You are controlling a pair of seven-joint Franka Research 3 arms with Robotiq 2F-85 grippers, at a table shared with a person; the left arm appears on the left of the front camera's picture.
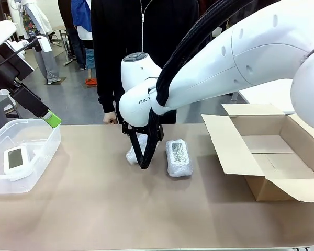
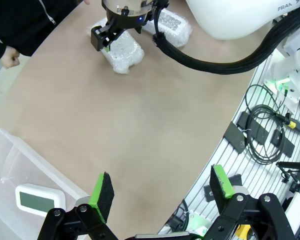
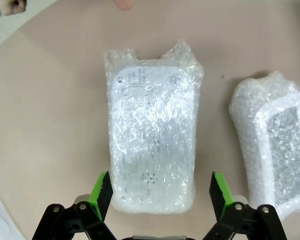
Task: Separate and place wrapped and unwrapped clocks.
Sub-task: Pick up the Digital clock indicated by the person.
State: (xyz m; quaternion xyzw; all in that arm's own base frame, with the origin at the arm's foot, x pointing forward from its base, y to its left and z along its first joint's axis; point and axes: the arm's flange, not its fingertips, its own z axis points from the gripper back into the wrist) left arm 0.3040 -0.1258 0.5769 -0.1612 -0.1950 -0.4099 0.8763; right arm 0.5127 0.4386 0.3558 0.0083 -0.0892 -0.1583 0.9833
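Bubble-wrap covers the wrapped clock (image 3: 152, 135) lying directly below the right gripper (image 3: 160, 192), its long axis running straight ahead between the spread, empty fingers (the second bundle (image 3: 272, 145) sits just to one side). The left gripper (image 2: 162, 195), equally wide and empty, hangs well apart.

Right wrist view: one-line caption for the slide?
Open right gripper poised over a bubble-wrapped clock on the table, a second wrapped clock lying beside it.

Two wrapped clocks (image 1: 179, 157) (image 1: 132, 156) lie between bin (image 1: 48, 150) and box (image 1: 272, 144).
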